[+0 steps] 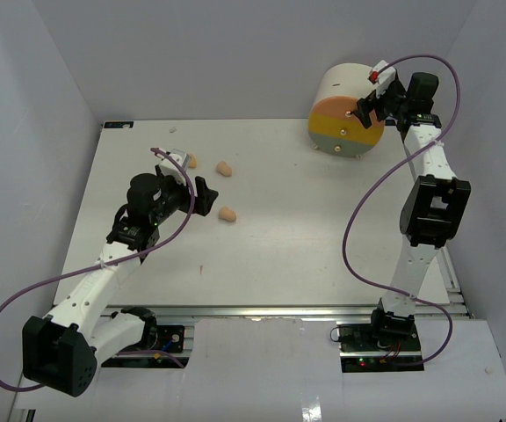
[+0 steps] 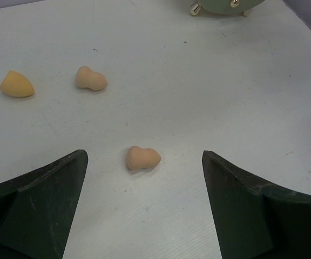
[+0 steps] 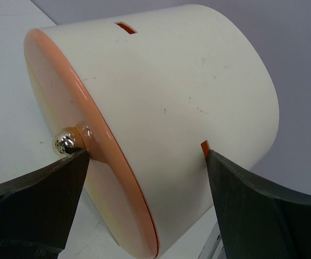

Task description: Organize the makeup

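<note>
- The left end effector (image 1: 206,197) is spread wide; a peach sponge (image 2: 143,158) lies loose on the worktop (image 1: 279,237) between its fingers.
- A second sponge (image 2: 90,79) and a third sponge (image 2: 16,84) lie beyond it, apart.
- The right end effector (image 1: 364,109) is spread across the cream drum (image 3: 188,91), one finger beside the gold knob (image 3: 65,143).

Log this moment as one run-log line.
left gripper: open, pointed at nearest peach sponge | right gripper: open, at gold knob of cream cylinder organizer | second peach sponge, orange wedge sponge: loose on table
</note>
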Robot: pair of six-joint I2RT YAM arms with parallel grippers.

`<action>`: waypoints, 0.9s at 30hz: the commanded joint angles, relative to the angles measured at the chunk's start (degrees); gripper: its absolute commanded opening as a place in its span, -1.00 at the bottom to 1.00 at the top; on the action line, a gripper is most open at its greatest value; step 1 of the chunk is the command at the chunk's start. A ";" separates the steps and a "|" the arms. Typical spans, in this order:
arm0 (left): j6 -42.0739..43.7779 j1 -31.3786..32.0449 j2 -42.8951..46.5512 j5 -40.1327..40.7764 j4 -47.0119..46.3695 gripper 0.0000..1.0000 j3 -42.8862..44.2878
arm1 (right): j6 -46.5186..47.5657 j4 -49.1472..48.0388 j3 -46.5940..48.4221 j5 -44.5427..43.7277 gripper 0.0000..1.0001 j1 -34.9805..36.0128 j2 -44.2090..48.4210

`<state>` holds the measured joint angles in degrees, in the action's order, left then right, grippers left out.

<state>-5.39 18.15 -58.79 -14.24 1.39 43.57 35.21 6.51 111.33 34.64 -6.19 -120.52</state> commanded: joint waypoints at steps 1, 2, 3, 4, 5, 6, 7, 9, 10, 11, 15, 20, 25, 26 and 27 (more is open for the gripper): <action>0.38 -0.22 -0.01 -0.97 0.19 0.96 0.44 | 3.18 1.98 2.71 3.11 0.92 0.98 -2.19; 0.38 -0.22 -0.05 -0.93 0.23 0.96 0.46 | 3.61 2.27 2.94 3.16 0.91 1.01 -2.29; 0.38 -0.22 -0.10 -0.87 0.28 0.96 0.46 | 3.99 2.55 3.10 3.16 0.91 1.01 -2.35; 0.43 -0.17 -0.15 -0.82 0.28 0.96 0.46 | 4.10 2.70 3.15 3.21 0.91 1.01 -2.40; 0.47 -0.17 -0.19 -0.79 0.28 0.96 0.46 | 4.19 2.80 3.15 3.31 0.92 1.04 -2.40; 0.47 -0.22 -0.20 -0.79 0.28 0.96 0.46 | 4.25 2.85 3.12 3.45 0.93 1.08 -2.35; 0.47 -0.22 -0.25 -0.79 0.28 0.96 0.46 | 4.25 2.98 3.16 3.54 0.95 1.04 -2.35; 0.47 -0.22 -0.27 -0.79 0.28 0.96 0.46 | 4.25 3.34 3.13 3.70 0.99 1.01 -2.35; 0.47 -0.22 -0.27 -0.79 0.28 0.96 0.46 | 4.25 3.57 3.10 3.79 1.00 1.01 -2.35; 0.47 -0.22 -0.26 -0.79 0.29 0.96 0.46 | 4.22 3.99 3.12 3.94 0.98 1.02 -2.34; 0.47 -0.22 -0.08 -0.92 0.35 0.96 0.46 | 2.87 6.22 2.90 5.77 0.74 1.01 -1.43; 0.38 -0.22 0.14 -1.14 0.28 0.96 0.55 | -1.97 5.88 0.37 7.72 0.55 1.22 1.06; 0.38 -0.22 0.73 -0.82 0.28 0.96 0.46 | -6.07 5.88 -2.05 7.25 0.44 1.66 3.96; 0.34 -0.22 0.81 -0.79 0.25 0.96 0.42 | -6.62 5.84 -2.92 6.94 0.42 1.89 4.70; 0.29 -0.22 0.87 -0.79 0.19 0.96 0.37 | -7.09 5.79 -3.86 6.58 0.42 2.15 5.48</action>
<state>-5.37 18.15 -59.44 -14.41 1.54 43.57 33.91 8.93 110.76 39.15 -5.95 -119.37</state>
